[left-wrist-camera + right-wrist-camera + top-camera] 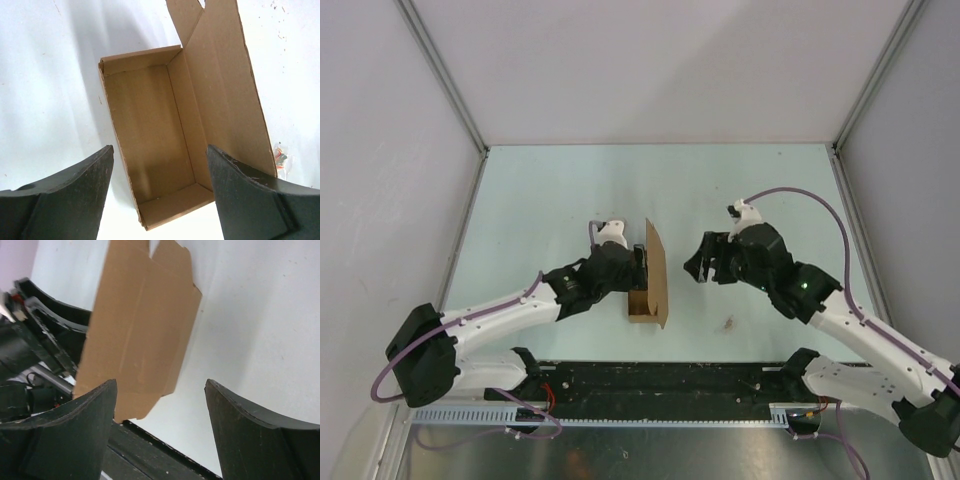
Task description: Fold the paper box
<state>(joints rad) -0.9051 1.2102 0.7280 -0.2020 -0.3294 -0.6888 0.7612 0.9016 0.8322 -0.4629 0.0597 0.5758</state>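
I work in a robotics lab cell, not a home or a shop. My left arm (490,318) and right arm (865,325) are bolted to a black mounting strip (660,380) at the near edge of a pale green table (550,190). Plain white panels (660,60) close the table in on three sides, held by bare aluminium frame posts (440,75). Purple cables (790,189) run loose along my arms. A slotted grey cable duct (470,413) lies in front of my bases on a brushed metal bench (660,455). The paper box (657,275), plain unprinted brown cardboard, stands on the table.
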